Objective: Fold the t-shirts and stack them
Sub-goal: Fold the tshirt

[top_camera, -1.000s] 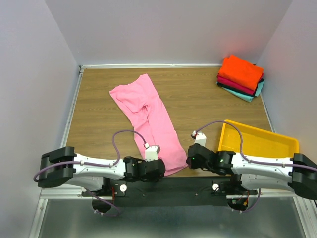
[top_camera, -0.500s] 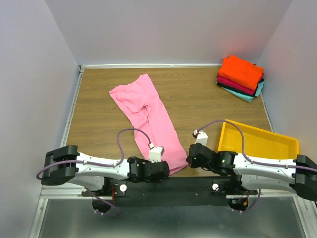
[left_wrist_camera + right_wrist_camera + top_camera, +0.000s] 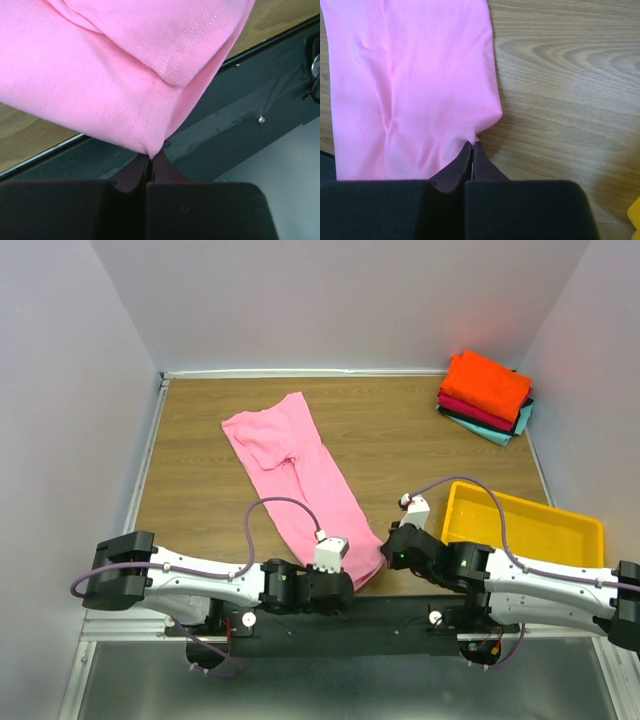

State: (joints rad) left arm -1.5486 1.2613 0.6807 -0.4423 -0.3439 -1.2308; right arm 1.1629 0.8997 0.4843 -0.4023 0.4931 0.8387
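Note:
A light pink t-shirt [image 3: 300,475] lies folded lengthwise as a long strip, running from near the back of the table down to its near edge. My left gripper [image 3: 345,580] is shut on the shirt's near hem corner [image 3: 150,145], over the table's black front rail. My right gripper [image 3: 385,552] is shut on the shirt's near right edge [image 3: 472,137], low over the wood. A stack of folded t-shirts [image 3: 487,395], orange on top with crimson, dark and teal below, sits at the far right corner.
A yellow plastic tray [image 3: 525,530] stands at the near right, just beyond my right arm. The wooden table [image 3: 400,440] is walled at the back and on both sides. The black rail [image 3: 250,115] runs along the near edge.
Both grippers have risen a little, lifting the shirt's near end with them. The pink strip has straightened and slid slightly rightward.

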